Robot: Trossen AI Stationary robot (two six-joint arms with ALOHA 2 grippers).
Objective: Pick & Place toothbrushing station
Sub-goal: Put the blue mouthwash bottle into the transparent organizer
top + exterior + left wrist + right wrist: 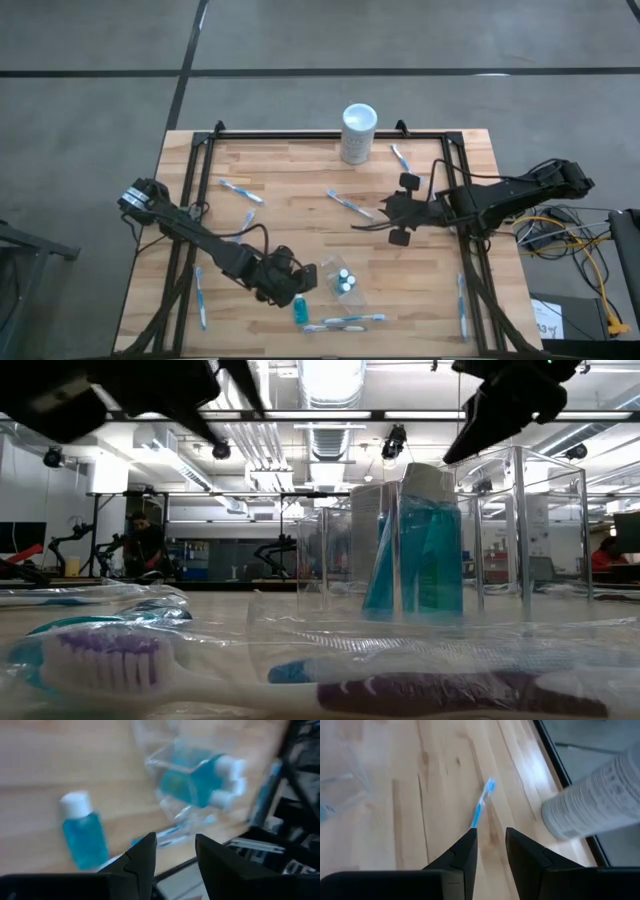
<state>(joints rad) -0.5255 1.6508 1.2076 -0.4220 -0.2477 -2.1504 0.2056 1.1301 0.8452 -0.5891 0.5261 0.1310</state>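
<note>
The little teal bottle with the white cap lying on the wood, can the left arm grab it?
Probably yes. The left gripper hangs just above the teal bottle with the white cap, fingers open and empty. In the left wrist view the bottle lies alone on bare wood, beside the clear plastic cup, with nothing between.

The high view looks straight down on the whole desk [300, 200]. The low view sits at desk height, very near the clear cup [420, 550] — which the left wrist view also catches [195, 775]. The right wrist view faces the white cylinder [600, 795], at upper centre from above [359, 132].
</note>
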